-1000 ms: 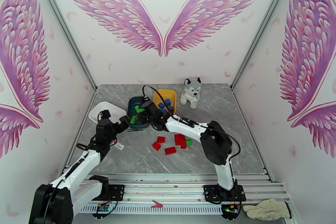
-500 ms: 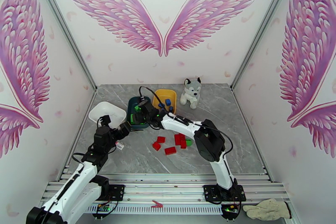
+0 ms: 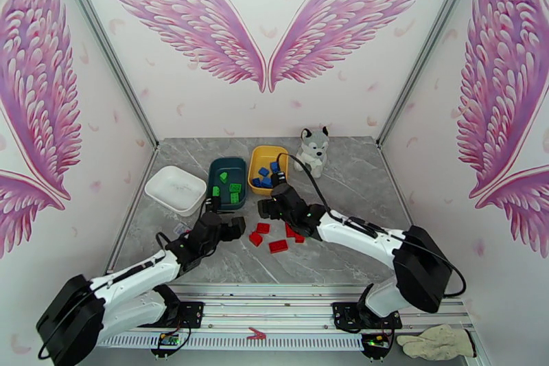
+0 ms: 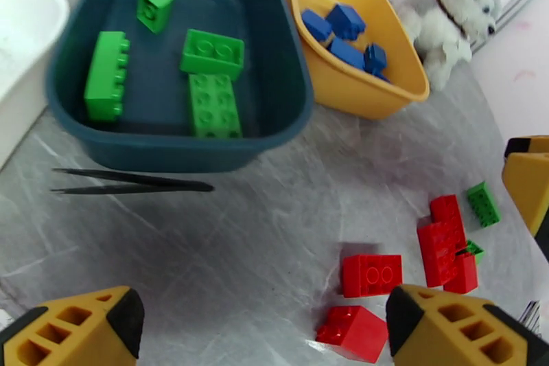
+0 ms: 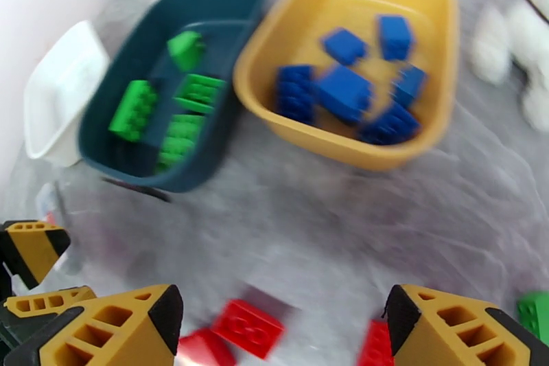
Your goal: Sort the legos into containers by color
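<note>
Across the far left of the grey marbled bench (image 3: 357, 175) three trays stand in a row. The white tray (image 3: 165, 192) is furthest left. The dark teal tray (image 3: 218, 169) holds four green bricks (image 4: 213, 51). The yellow tray (image 3: 257, 154) holds the blue bricks (image 5: 343, 93) and touches the teal one. Red bricks (image 3: 278, 246) lie loose nearer the arms, with two stray green bricks (image 4: 484, 204) beside them. Any marking on the studs is too small to read.

The left jaws stand wide apart and empty, low over the bench just short of the red bricks. The right jaws are also spread wide with nothing between them, between the yellow tray and the red bricks.

From above, a plush husky (image 3: 313, 150) sits just beside the yellow tray and a pale glove (image 3: 436, 343) lies by the near rail. The sharp left wrist view adds thin black tweezers (image 4: 130, 182) lying in front of the teal tray. The right wrist view is blurred.
</note>
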Controlling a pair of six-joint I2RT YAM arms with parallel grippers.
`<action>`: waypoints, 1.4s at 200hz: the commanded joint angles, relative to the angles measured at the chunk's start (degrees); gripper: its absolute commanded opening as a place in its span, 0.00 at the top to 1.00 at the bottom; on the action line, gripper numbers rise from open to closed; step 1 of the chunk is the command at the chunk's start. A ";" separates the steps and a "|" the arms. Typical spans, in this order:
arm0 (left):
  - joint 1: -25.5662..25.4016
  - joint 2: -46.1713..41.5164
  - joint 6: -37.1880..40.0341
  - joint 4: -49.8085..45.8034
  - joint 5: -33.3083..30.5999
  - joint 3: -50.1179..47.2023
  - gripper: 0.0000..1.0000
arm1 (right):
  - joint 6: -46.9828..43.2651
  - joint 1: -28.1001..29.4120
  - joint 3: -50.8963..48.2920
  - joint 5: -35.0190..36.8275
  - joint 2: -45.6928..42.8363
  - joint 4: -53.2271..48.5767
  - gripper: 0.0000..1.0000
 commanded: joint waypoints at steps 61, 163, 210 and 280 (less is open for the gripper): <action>-8.45 19.05 1.42 12.74 -1.33 11.17 0.01 | 11.25 -11.57 -24.41 7.76 -20.47 -4.85 0.02; -8.50 21.68 1.69 14.22 1.02 12.89 0.01 | 15.85 -18.38 -21.16 9.80 -3.77 1.31 0.15; -8.49 22.01 1.31 14.89 1.68 12.53 0.01 | 14.84 -23.88 -15.44 4.72 2.75 1.69 0.26; -8.50 21.88 1.58 15.05 1.57 12.44 0.01 | 12.78 -24.87 -10.39 2.95 7.67 1.29 0.34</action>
